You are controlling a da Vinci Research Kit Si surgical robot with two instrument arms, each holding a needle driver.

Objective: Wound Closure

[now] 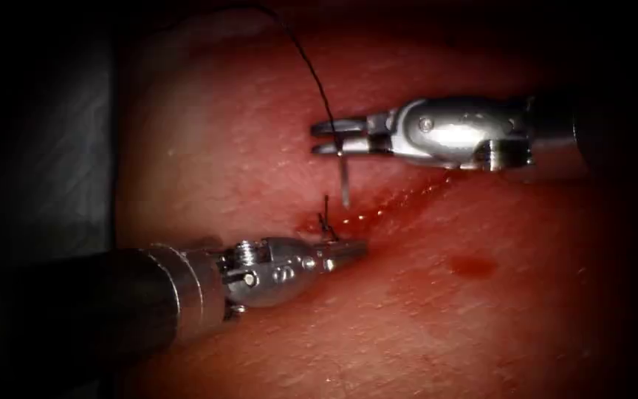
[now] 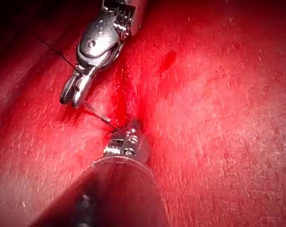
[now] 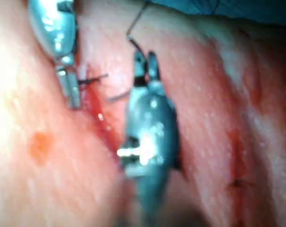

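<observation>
Two tools, one needle, one thread, two cuts, each with a knot.

Right tool (image 1: 328,137) comes in from the right above one cut, jaws pointing left. The two jaws are close together and clamp the needle (image 1: 344,179) near its upper end. The needle hangs down from the jaws, its lower tip just above the cut (image 1: 378,210) and, as far as the endoscope view shows, not in the tissue (image 1: 223,133). The left wrist view shows the same: right tool (image 2: 72,93) with the needle (image 2: 99,114) running from its jaws toward the cut (image 2: 126,101).

One dark thread (image 1: 308,63) arcs up and left from the right tool's jaws across the tissue.

Left tool (image 1: 352,249) enters from lower left, tip resting at the left end of the cut beside a small knot (image 1: 326,225) with short ends sticking up. Its jaws look pressed together, holding nothing that can be made out; the tip is small here, so that is not certain. In the right wrist view the left tool (image 3: 72,97) sits next to the knot (image 3: 88,80).

Red fluid (image 1: 400,199) lines the cut; one separate red spot (image 1: 472,266) lies on the tissue, right of the left tool's tip.
</observation>
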